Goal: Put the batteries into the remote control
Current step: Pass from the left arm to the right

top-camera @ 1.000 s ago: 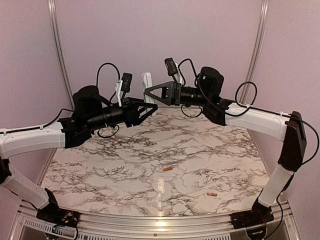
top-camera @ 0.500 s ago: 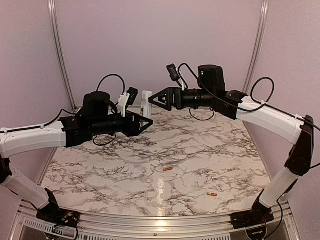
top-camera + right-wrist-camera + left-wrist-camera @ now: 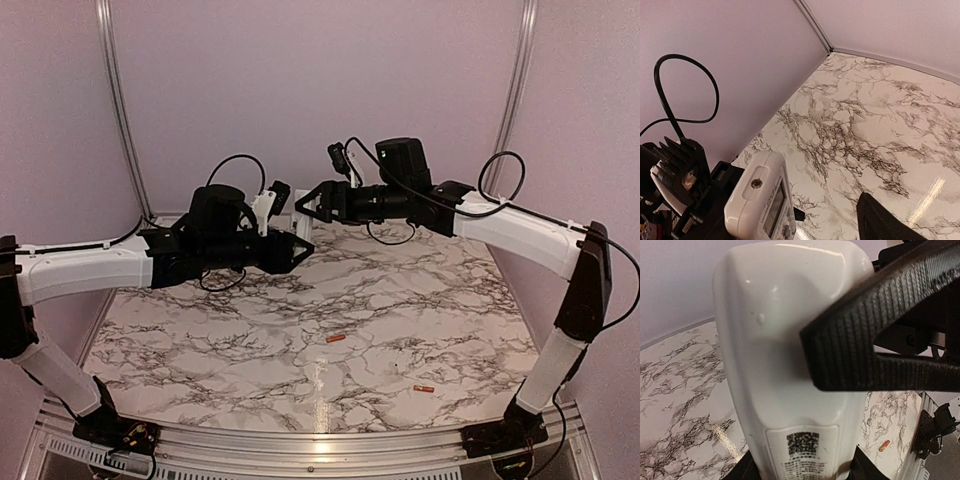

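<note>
The remote control (image 3: 780, 365) is held off the worktop (image 3: 400, 300), above its far middle and between the two arms. It is clamped at its label end by the left tool (image 3: 298, 246), whose dark fingers are seen on either side of the casing at the bottom edge of the left wrist view. The back, which bears a printed code label, is turned towards the left wrist camera. The grey display is shown in the right wrist view.

The right tool (image 3: 304, 203) is set at the remote control's other end with its jaws apart. One ribbed black finger (image 3: 880, 345) is seen crossing the white casing; contact cannot be confirmed.

The batteries are found lying on the marbled worktop, well apart from the remote control and from each other. One battery (image 3: 336, 339) is near the middle, and the other battery (image 3: 422, 388) is nearer the front right.
</note>
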`<action>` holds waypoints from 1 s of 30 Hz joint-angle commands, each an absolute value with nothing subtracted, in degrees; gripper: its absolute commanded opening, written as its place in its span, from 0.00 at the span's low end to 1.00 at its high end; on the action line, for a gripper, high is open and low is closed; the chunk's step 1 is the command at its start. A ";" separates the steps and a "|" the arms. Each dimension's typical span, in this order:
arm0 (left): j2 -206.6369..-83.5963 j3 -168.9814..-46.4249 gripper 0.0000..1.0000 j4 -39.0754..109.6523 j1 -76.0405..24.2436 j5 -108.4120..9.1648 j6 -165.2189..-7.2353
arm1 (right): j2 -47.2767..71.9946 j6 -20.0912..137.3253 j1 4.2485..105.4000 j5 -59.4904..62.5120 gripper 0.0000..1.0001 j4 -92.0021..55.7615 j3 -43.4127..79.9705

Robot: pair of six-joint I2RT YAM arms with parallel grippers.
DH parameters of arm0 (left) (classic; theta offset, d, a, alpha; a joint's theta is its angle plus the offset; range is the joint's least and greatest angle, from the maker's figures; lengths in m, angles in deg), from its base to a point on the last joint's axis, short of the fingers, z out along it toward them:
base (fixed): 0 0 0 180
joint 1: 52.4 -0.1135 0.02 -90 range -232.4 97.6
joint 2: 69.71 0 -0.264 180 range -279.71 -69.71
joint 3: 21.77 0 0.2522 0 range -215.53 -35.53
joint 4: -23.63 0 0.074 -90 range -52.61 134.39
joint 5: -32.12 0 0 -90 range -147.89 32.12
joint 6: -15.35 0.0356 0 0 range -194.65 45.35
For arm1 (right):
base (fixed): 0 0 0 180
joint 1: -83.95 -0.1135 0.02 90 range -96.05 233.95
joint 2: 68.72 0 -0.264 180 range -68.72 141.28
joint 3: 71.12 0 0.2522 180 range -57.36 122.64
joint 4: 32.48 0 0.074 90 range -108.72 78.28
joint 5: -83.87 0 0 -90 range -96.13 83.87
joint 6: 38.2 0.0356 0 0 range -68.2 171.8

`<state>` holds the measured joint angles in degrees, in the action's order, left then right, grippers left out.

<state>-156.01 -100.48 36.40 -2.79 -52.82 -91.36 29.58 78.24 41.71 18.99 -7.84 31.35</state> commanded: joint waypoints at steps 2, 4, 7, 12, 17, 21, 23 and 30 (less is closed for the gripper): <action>-157.60 -103.65 0.13 37.28 -1.83 -54.47 -91.71 | 30.82 80.20 41.53 15.79 0.70 -7.62 34.03; -157.98 -104.16 0.13 37.30 -1.48 -54.88 -91.45 | 31.06 80.29 41.55 15.85 0.64 -7.74 34.04; -158.64 -104.95 0.12 39.58 -1.14 -55.67 -91.14 | 31.57 80.42 41.51 16.01 0.55 -7.71 34.20; -159.63 -105.90 0.12 40.36 -0.66 -57.15 -91.35 | 32.24 80.77 41.50 15.86 0.50 -7.78 34.31; -160.13 -106.67 0.12 40.99 -0.63 -57.45 -91.56 | 32.62 80.62 41.50 15.81 0.45 -7.67 34.26; -160.19 -106.94 0.11 41.18 -0.60 -57.38 -91.51 | 32.73 80.39 41.52 15.53 0.36 -7.69 34.06; -160.00 -106.83 0.13 41.02 -0.63 -56.96 -91.46 | 32.84 80.49 41.57 16.23 0.28 -7.94 34.03; -155.68 -104.88 0.76 40.95 -0.84 -53.84 -88.22 | 31.81 81.51 43.92 22.79 0.03 -10.85 31.85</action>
